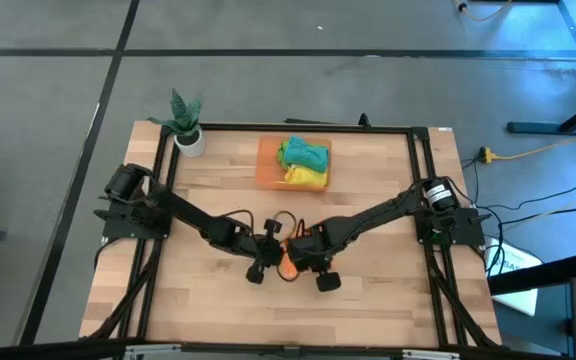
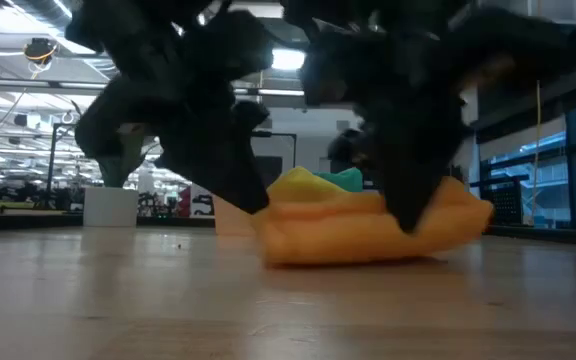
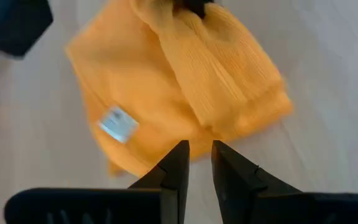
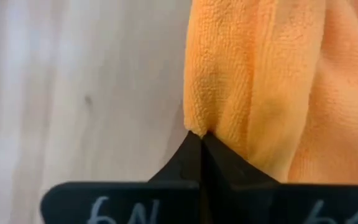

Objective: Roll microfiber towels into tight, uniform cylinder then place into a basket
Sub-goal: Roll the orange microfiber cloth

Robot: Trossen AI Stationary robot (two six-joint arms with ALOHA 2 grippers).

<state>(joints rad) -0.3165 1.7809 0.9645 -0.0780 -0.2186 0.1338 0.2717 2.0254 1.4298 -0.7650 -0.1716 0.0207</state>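
While the high view shows only a small bit of the orange towel [image 1: 287, 264] peeking out between the two arms near the middle of the wooden tabletop [image 1: 368, 300], the low view shows that orange towel [image 2: 368, 230] as a soft, folded lump lying flat on the wood. The left wrist view shows more: a small white tag [image 3: 118, 123] sewn on the towel [image 3: 166, 87] and a thick fold running across it. The left gripper [image 3: 199, 163] hangs just by the towel's edge, its fingers [image 3: 178, 163] nearly together with a thin gap and nothing between them. In the right wrist view, the right gripper [image 4: 201, 138] has its fingers pressed together, pinching the edge of the fluffy orange towel [image 4: 260, 74].

The high view shows the far side of the tabletop. There the orange basket [image 1: 266, 165] holds a teal towel [image 1: 303, 152] and a yellow towel [image 1: 308, 178]. A small white pot with a green plant [image 1: 186, 125] stands at the far left corner.
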